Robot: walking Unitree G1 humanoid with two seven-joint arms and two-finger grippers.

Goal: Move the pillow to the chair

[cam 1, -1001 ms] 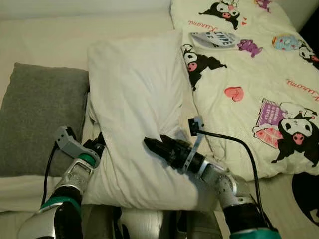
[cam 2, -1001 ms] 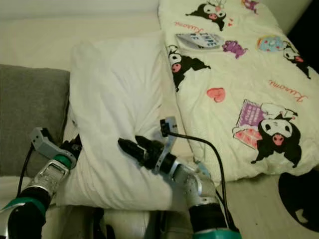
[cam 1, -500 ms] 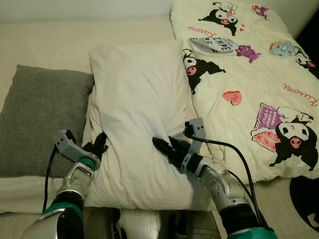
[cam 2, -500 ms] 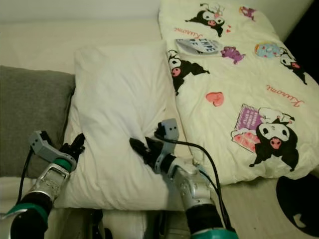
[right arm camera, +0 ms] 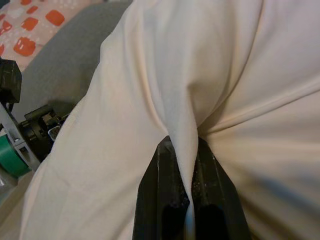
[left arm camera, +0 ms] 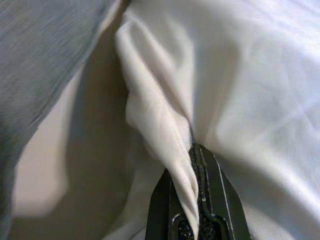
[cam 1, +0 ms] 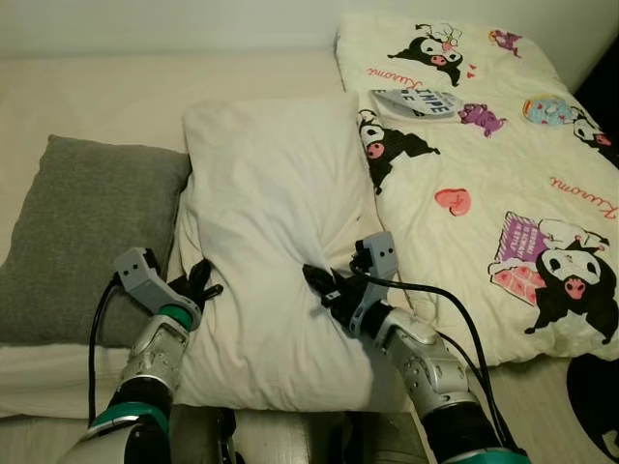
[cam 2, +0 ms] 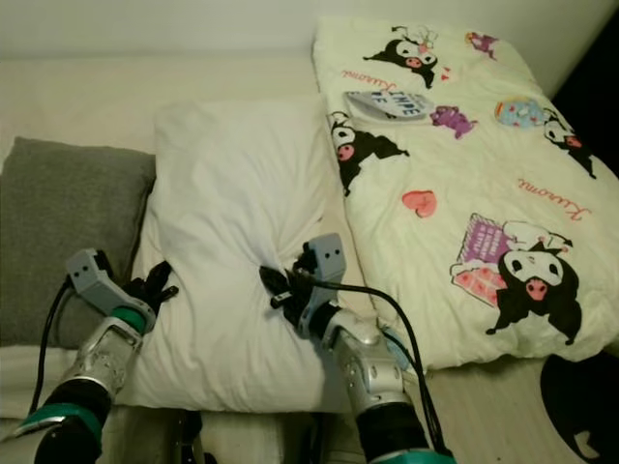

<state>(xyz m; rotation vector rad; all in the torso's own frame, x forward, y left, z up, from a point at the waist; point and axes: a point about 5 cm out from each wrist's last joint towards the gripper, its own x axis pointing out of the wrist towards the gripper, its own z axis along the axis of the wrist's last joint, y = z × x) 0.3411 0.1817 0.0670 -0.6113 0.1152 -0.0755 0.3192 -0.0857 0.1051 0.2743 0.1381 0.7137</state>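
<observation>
The white pillow (cam 1: pixel 276 242) lies lengthwise on the bed (cam 1: pixel 97 92), pinched from both sides at its near half. The left end effector (cam 1: pixel 201 283) sits at the pillow's left edge, its fingers (left arm camera: pixel 212 200) closed on a narrow fold of the white cover that runs up between them in the left wrist view. The right end effector (cam 1: pixel 321 283) presses into the pillow's right side, its fingers (right arm camera: pixel 155 200) closed tight on a ridge of cover, with creases spreading out from the grip. Just left of the left end effector, a grey cushion (cam 1: pixel 82 237) lies flat, touching the pillow's edge. To the right of the right end effector, a cream blanket (cam 1: pixel 484 174) printed with cartoon figures covers the bed, its edge lying against the pillow's right side. A black cable (cam 1: pixel 455 309) loops from the right wrist back over the blanket.
</observation>
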